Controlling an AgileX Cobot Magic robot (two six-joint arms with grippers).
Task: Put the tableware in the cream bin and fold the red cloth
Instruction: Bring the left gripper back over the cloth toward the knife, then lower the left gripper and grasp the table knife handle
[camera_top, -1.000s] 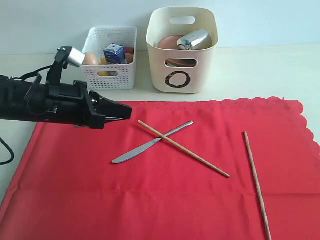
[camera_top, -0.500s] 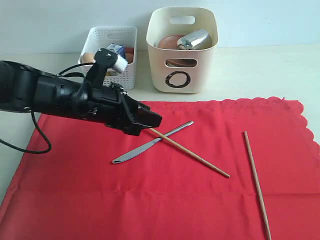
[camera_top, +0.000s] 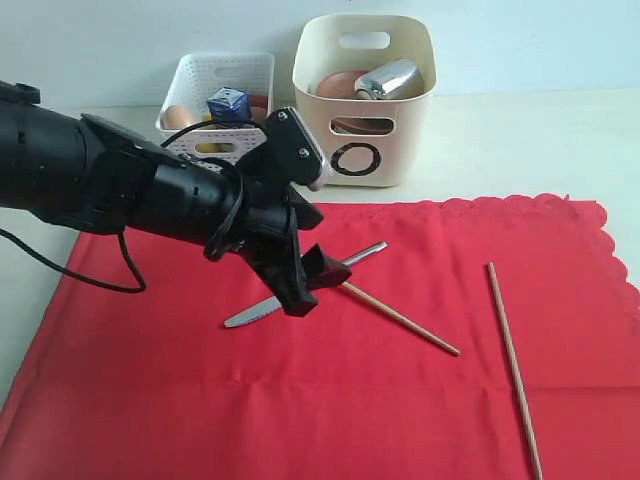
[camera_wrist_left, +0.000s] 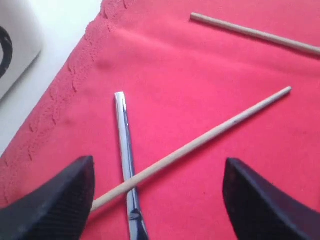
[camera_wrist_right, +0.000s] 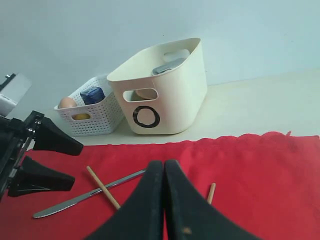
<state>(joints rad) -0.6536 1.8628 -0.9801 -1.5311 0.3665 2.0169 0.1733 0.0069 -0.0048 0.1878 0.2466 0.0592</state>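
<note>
On the red cloth (camera_top: 150, 400), one chopstick (camera_top: 512, 360) lay alone on the right side. The right gripper (camera_wrist_right: 164, 170) had its fingers pressed together on nothing. Farther in, the left gripper (camera_wrist_left: 157, 172) hovered with its jaws spread over the small knife (camera_wrist_left: 123, 135), which the other chopstick (camera_wrist_left: 210, 137) crossed on top. That stick looked light, stiff and apt to roll. Pinching it mid-length, clear of the slick flat blade, seemed best. Beyond stood the cream bin (camera_top: 395, 140), holding the brown plate (camera_top: 338, 84) and steel cup (camera_top: 392, 78).

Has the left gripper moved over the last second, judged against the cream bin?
Yes. The left gripper has travelled rightward, from below the white basket to below the cream bin's left edge, fingers open over the crossed knife and chopstick.
</note>
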